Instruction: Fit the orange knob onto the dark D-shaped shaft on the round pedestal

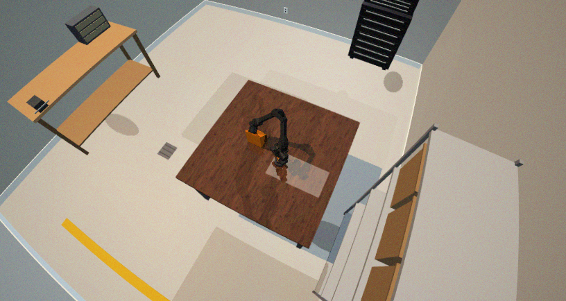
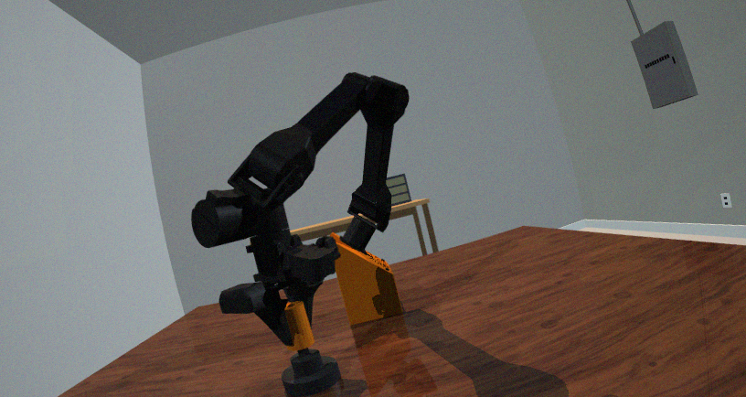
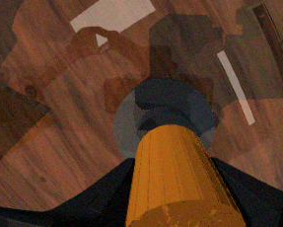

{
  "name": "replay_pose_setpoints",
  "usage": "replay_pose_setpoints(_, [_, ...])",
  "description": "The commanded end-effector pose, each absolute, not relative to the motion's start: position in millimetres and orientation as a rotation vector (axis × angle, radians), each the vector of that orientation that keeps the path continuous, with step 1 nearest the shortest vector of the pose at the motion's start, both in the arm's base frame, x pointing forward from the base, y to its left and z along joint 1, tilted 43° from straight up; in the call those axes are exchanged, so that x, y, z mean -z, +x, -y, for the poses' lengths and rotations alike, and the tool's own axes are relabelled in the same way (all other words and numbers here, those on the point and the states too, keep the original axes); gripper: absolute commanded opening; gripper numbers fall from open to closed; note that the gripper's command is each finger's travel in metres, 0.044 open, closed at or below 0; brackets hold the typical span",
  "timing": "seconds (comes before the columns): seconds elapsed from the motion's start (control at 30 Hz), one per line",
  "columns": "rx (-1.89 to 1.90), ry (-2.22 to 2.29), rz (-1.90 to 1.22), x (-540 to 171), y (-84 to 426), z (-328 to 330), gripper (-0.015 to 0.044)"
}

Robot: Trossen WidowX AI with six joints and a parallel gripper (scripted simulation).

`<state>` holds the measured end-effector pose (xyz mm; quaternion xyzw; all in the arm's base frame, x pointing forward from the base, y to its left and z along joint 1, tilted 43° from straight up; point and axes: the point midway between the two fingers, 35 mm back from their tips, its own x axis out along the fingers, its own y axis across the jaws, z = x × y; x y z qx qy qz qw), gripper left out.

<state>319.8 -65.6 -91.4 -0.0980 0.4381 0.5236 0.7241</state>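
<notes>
My gripper is shut on the orange knob and holds it tilted. The knob's lower end hangs just above the dark shaft, which stands on the round grey pedestal on the wooden table. In the wrist view the knob's D-shaped hole is out of sight, and the knob covers the near part of the pedestal. I cannot tell whether the knob touches the shaft top. In the top view the gripper is small and the knob and pedestal are too small to make out.
An orange block stands at the arm's base, just behind the pedestal. The brown table carries a pale rectangular patch. A workbench and a black drawer cabinet stand far off on the floor.
</notes>
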Motion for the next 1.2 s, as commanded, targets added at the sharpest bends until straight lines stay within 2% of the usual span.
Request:
replay_pose_setpoints(0.0, [-1.160, -0.224, -0.961, 91.3, 318.9, 65.1, 0.0000])
replay_pose_setpoints(0.7, [-1.160, -0.224, -0.962, 88.2, 317.2, 68.2, 0.0000])
replay_pose_setpoints(1.17, [-1.261, -0.392, -0.840, 90.1, 321.9, 67.6, 0.0000])
